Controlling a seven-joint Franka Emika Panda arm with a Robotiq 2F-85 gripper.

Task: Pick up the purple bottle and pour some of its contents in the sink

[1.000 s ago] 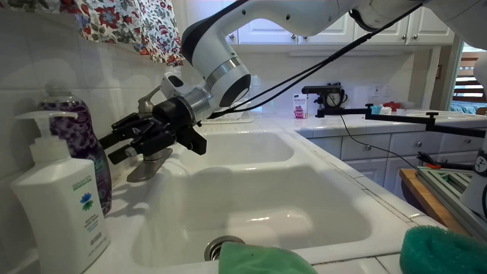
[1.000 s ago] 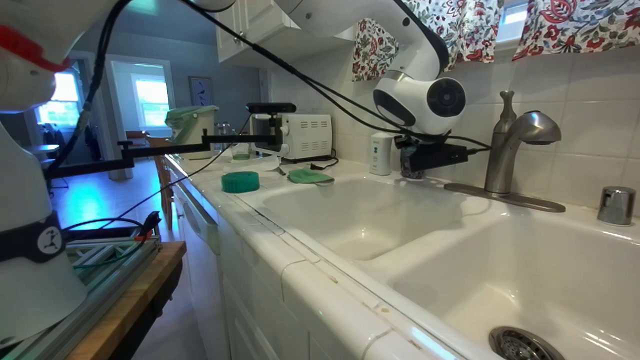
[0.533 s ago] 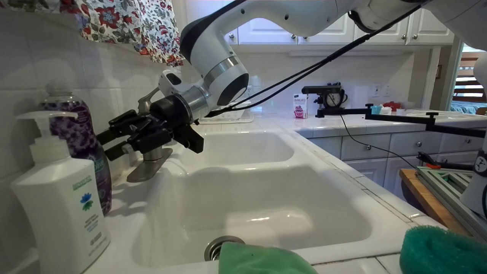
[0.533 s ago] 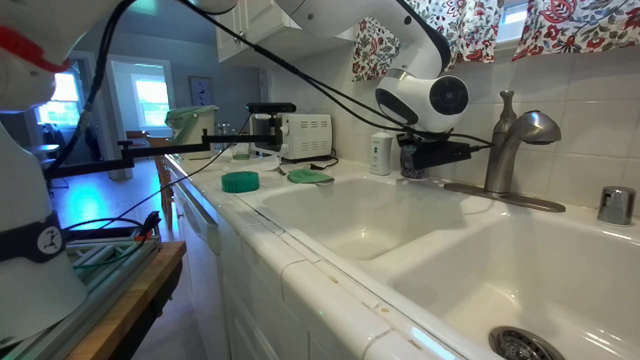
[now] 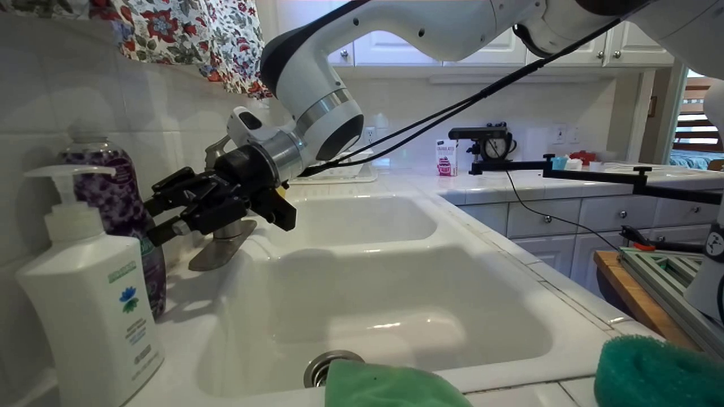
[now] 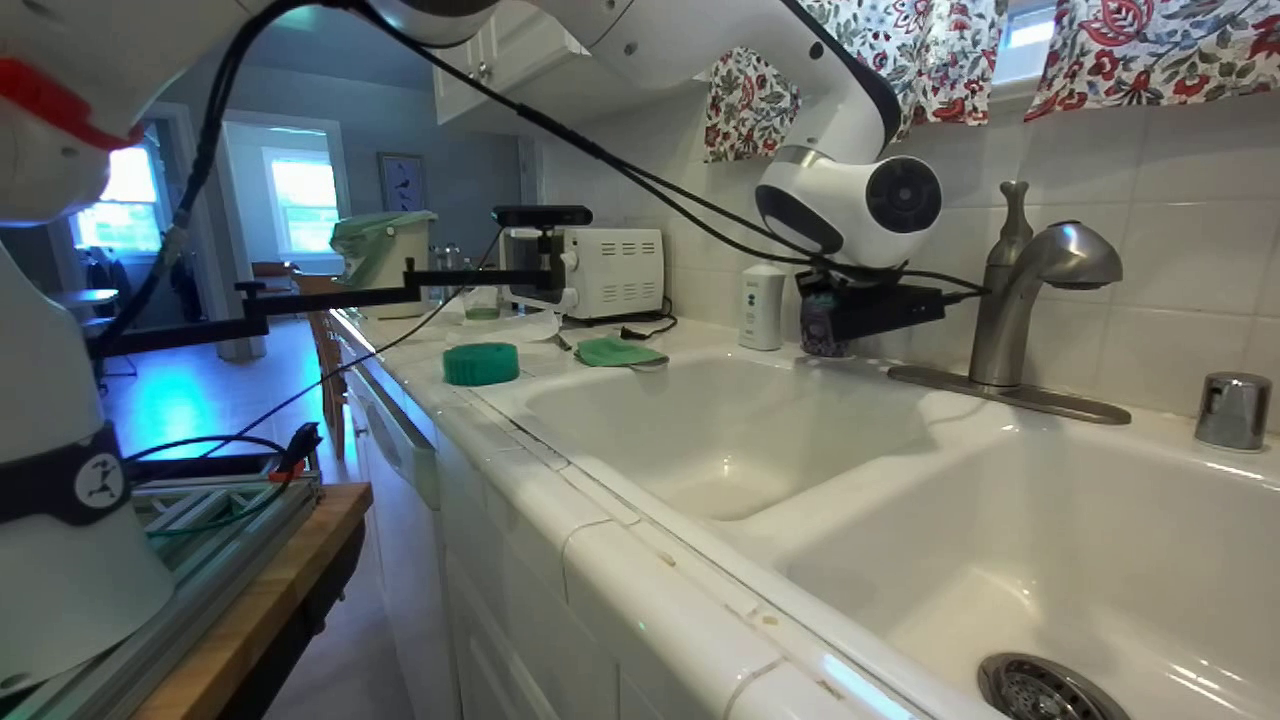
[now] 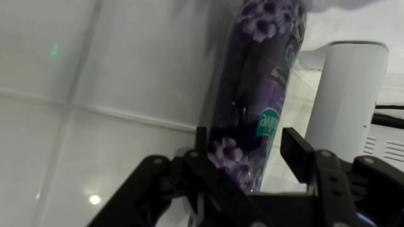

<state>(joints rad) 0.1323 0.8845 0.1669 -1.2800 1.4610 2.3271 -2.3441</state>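
The purple bottle (image 5: 110, 195) stands upright on the sink's back ledge against the tiles, behind a white pump bottle; in an exterior view most of the purple bottle (image 6: 822, 330) is covered by my arm. My gripper (image 5: 151, 221) reaches it from the faucet side. In the wrist view the jaws of the gripper (image 7: 244, 138) are spread about the bottle (image 7: 249, 94): one finger sits close against its left edge, while a clear gap separates the right finger (image 7: 296, 154) from it. The white double-basin sink (image 5: 396, 294) lies in front, below the gripper.
Close by the purple bottle is the white pump bottle (image 5: 93, 305), also in the wrist view (image 7: 347, 101). The metal faucet (image 6: 1000, 320) rises near my gripper. A green cloth (image 5: 390, 387) and a teal sponge (image 5: 656, 370) lie on the counter. The tiled wall (image 7: 135, 72) backs the bottle.
Over the last second my gripper has shifted a little toward the purple bottle, its fingers now overlapping the bottle's side in an exterior view. Both bottles have stayed put.
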